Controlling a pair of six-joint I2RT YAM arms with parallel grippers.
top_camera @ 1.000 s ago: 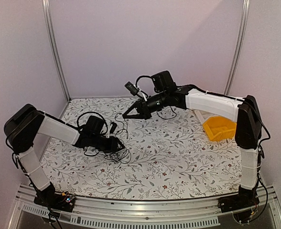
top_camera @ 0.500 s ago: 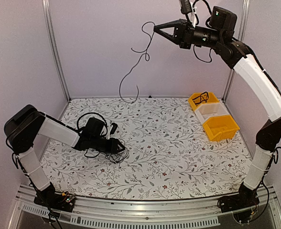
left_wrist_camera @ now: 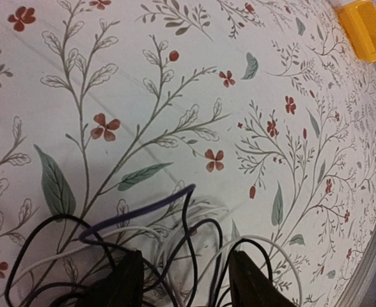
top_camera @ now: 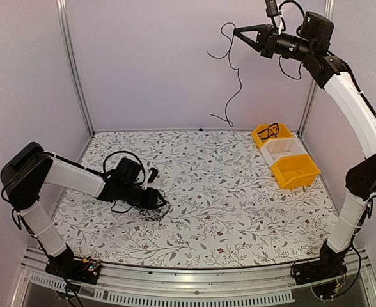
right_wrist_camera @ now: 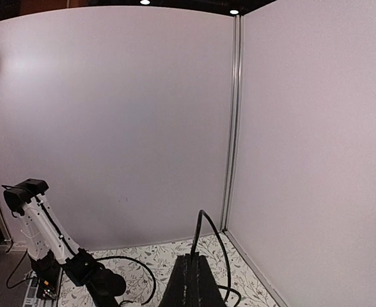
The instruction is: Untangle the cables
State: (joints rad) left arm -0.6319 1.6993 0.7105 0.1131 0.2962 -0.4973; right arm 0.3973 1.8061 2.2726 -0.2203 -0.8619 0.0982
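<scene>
L tool (top_camera: 157, 200) low, jaws apart; R tool (top_camera: 239, 31) high, pinched on cable (top_camera: 240, 82).

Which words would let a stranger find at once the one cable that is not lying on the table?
Start at the right arm, reaching high before the back wall. Its tool pinches one thin black cable, which dangles in the air. Unlike the bunch at the left tool, it hangs alone.

Soft, even light with a lilac cast fills every view; two ceiling lamps (right_wrist_camera: 144, 2) glare at the right wrist view's top edge, which curves from lens distortion. Shadows on the tabletop (top_camera: 239, 204) are faint. Left wrist view: the near cables (left_wrist_camera: 143, 210) and left end effector (left_wrist_camera: 185, 281) blur
</scene>
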